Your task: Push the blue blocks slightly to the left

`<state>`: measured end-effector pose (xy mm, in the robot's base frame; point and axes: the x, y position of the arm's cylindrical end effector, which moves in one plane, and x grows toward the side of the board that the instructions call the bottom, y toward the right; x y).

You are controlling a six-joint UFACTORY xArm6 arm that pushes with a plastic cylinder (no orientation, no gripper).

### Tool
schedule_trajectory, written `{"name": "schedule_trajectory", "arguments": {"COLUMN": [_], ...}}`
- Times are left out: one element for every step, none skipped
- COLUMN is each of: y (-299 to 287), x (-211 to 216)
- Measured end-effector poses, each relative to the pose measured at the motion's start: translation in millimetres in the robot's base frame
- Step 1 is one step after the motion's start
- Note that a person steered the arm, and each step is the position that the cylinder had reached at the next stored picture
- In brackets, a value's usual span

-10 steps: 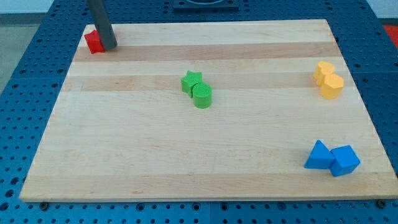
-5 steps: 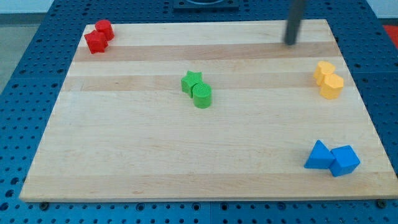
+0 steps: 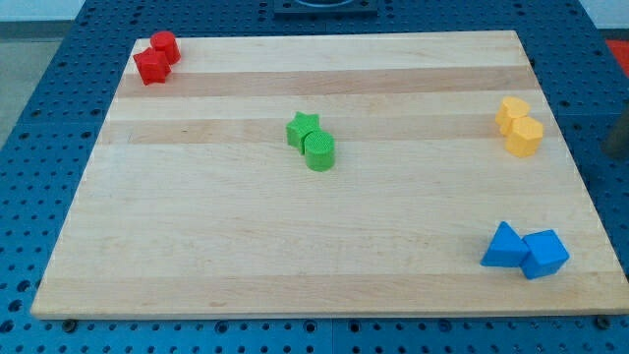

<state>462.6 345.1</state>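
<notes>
A blue triangular block [image 3: 503,247] and a blue cube [image 3: 544,254] lie touching each other near the wooden board's [image 3: 246,246] bottom right corner. My rod shows only as a dark blur at the view's right edge, off the board. Its tip [image 3: 617,153] is roughly above and to the right of the blue blocks, well apart from them and to the right of the yellow ones.
Two yellow blocks [image 3: 519,126] sit touching near the right edge. A green star [image 3: 304,128] and a green cylinder [image 3: 319,151] touch at mid-board. A red cylinder [image 3: 164,45] and another red block [image 3: 150,67] sit in the top left corner.
The rod has swept from the red blocks at the top left, across the top of the board, to the view's right edge. No block has moved.
</notes>
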Motion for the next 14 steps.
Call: {"name": "schedule_trajectory", "arguments": {"y": [-1, -33, -91, -162, -205, -200, -182, -132, -58, -30, -34, -51, -95, -156], "x": [52, 122, 143, 142, 126, 141, 156, 156, 155, 147, 125, 118, 119, 118]}}
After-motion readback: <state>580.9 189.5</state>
